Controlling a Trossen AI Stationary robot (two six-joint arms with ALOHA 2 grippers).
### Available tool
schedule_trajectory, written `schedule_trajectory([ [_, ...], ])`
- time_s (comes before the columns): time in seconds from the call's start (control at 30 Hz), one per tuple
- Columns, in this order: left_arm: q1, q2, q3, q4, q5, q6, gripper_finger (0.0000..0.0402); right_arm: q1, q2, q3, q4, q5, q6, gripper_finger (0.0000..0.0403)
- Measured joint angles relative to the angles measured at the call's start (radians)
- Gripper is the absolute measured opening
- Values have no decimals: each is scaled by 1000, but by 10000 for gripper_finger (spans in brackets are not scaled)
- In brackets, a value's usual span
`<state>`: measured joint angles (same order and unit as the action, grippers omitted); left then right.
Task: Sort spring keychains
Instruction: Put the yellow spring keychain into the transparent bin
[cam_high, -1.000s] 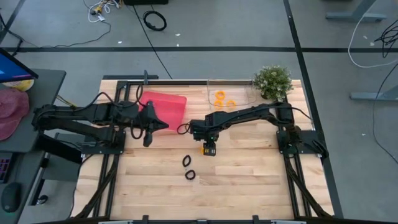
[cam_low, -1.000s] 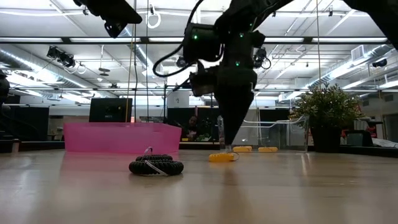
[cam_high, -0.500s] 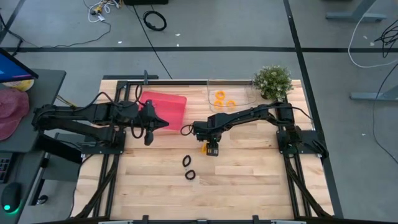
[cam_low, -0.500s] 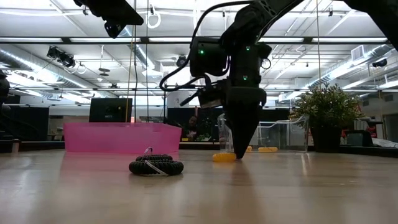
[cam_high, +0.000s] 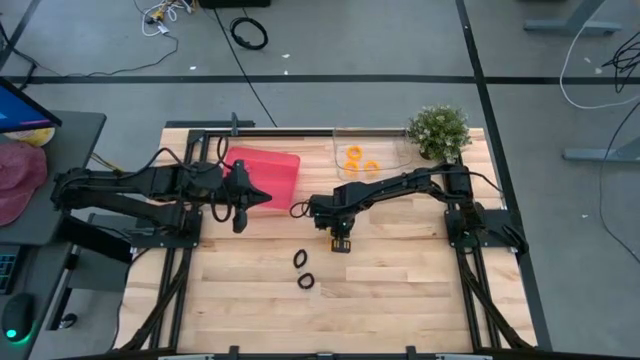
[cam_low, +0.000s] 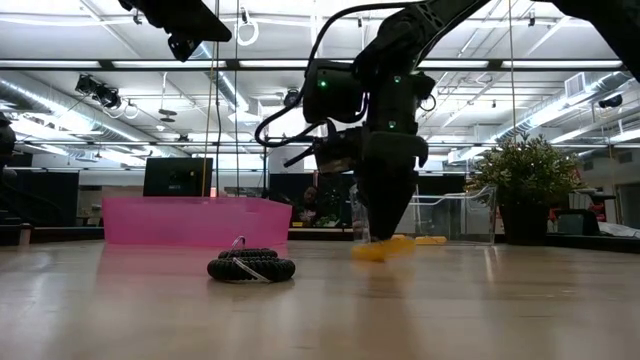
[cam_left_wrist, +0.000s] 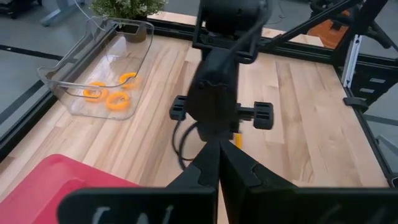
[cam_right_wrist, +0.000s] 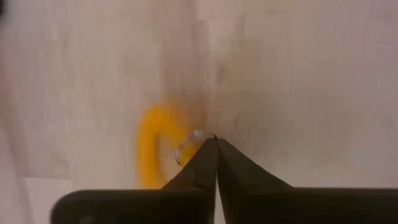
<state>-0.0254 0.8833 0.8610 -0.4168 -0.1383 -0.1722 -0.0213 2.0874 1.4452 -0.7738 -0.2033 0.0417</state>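
**Right gripper pinches an orange keychain just off the wood**

Down at mid-table, the right gripper (cam_low: 385, 235) points straight at the boards, its fingers pressed together on the metal ring of an orange spring keychain (cam_low: 383, 248). From table height the orange coil hangs tilted at the fingertips, a sliver of air beneath it. The right wrist camera shows the two dark fingers meeting in a point, with the yellow-orange loop (cam_right_wrist: 155, 152) just beside them.

Nearer the front edge lie two black spring keychains (cam_high: 300, 258) (cam_high: 306, 281), close to each other and apart from both arms. In the low view one black coil (cam_low: 251, 267) sits flat on the wood in front of the red bin.

The left gripper (cam_high: 238, 222) waits by the red bin (cam_high: 280, 170), fingers shut and holding nothing; from its wrist camera the right arm fills the view ahead.

Now the containers. The clear tray (cam_high: 390, 150) at the back holds three orange keychains (cam_left_wrist: 107, 93) lying flat near one end. Whether the red bin holds anything cannot be told from here. A potted plant (cam_high: 438, 130) stands at the tray's far side, in the back corner.
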Motion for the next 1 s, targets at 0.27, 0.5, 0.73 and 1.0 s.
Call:
schedule_trajectory([
  [0.27, 0, 0, 0, 0, -10, 0, 7, 1, -2, 0, 1, 10, 2, 2],
  [0.5, 0, 0, 0, 0, -19, 1, 7, 0, -51, -2, -30, 19, 2, 1],
  [0.73, 0, 0, 0, 0, -26, 1, 7, 0, -145, -2, -30, 20, 2, 1],
  [1.0, 0, 0, 0, -1, -45, 3, 7, 3, -169, -1, -39, -10, 2, 26],
])
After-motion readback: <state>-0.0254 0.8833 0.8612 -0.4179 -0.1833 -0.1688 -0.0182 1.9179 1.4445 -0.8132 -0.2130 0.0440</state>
